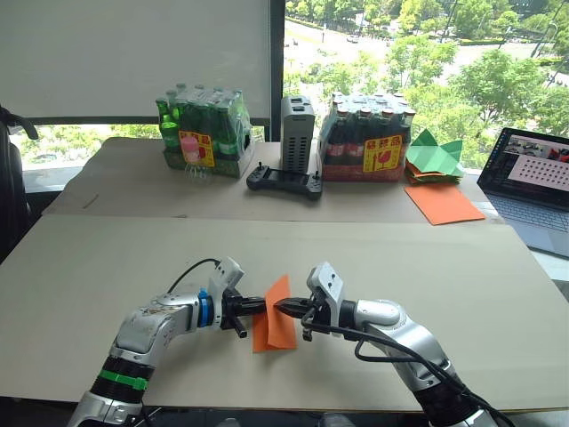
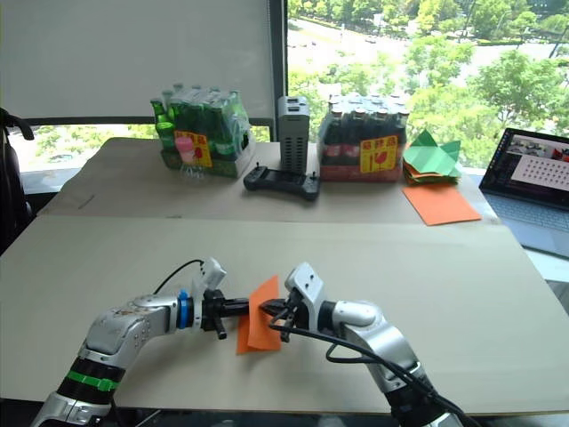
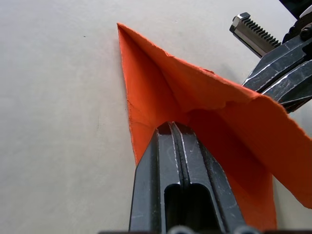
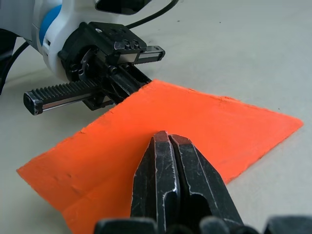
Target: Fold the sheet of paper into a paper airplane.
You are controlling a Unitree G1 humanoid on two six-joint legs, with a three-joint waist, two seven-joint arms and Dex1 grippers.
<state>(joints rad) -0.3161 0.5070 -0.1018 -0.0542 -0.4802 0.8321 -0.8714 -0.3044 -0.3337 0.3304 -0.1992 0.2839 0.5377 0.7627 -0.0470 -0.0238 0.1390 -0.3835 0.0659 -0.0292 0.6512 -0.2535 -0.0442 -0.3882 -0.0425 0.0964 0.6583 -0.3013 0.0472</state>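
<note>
Both grippers touch the sheet of paper (image 1: 274, 320) from opposite sides above the table (image 1: 80, 267). The left gripper (image 1: 260, 307) and the right gripper (image 1: 281, 308) have their fingers closed against it

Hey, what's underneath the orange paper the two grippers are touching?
Under the sheet of paper lies the bare table. The left gripper and right gripper touch it with shut fingers; the patch it covers stays hidden.

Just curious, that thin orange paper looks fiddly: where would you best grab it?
Probably by its side edges, coming in level from left and right. The folded orange paper stands open with one flap raised, and the left hand and right hand each touch it with shut fingers from opposite sides.
</note>
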